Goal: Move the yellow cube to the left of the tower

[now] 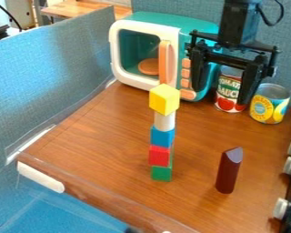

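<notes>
My end effector (222, 93) spread wide; lower left of it in view, one tower (162, 136) topped by one yellow cube (164, 99); behind and right of it, two cans (270, 109).

Black arm (238, 23) at top right, hand (221, 96) hanging down, (fingers (198, 72) spread wide)

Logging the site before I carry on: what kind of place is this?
Probably a toy kitchen play set: a toy microwave, a tomato sauce can and stove-like knobs suggest it.
</notes>
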